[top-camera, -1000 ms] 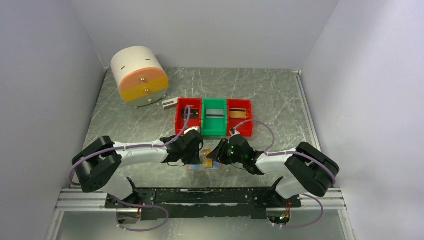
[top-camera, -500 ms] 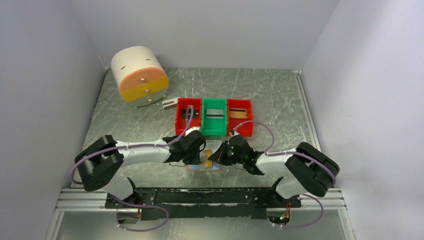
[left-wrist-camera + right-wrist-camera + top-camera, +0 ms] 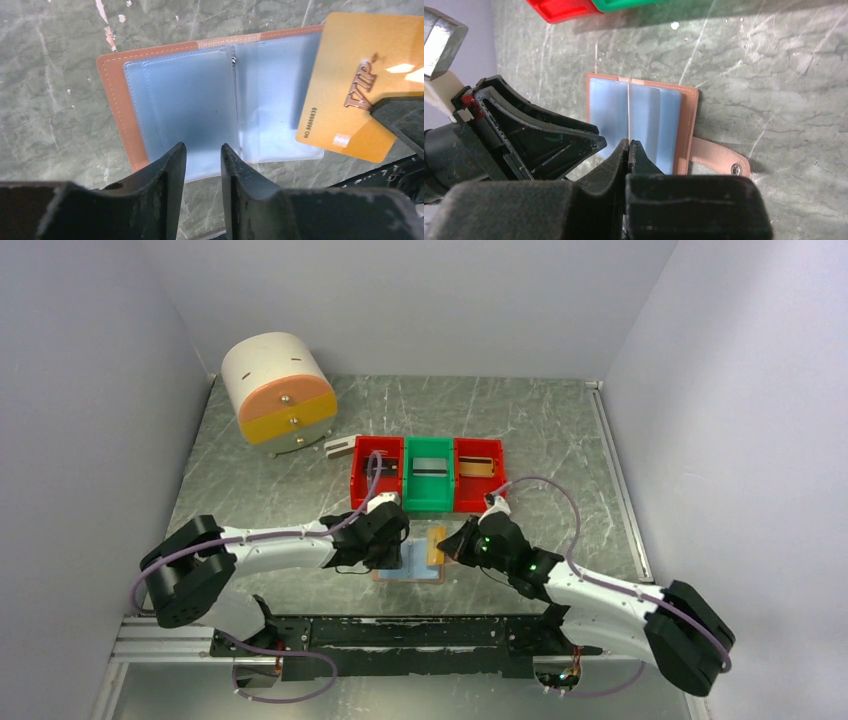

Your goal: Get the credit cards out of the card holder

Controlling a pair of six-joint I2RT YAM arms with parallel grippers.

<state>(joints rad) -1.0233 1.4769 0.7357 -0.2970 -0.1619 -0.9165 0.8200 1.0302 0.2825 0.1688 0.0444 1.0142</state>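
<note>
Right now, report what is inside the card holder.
In the card holder, the pockets look empty. The gold card, pinched by the right gripper, covers part of one.

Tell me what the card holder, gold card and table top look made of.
Card holder: tan leather or imitation, matte, stitched edge; pockets clear bluish soft plastic. Gold card: stiff glossy plastic, raised VIP lettering. Table top: grey-green marbled, stone or printed laminate; cannot tell.
</note>
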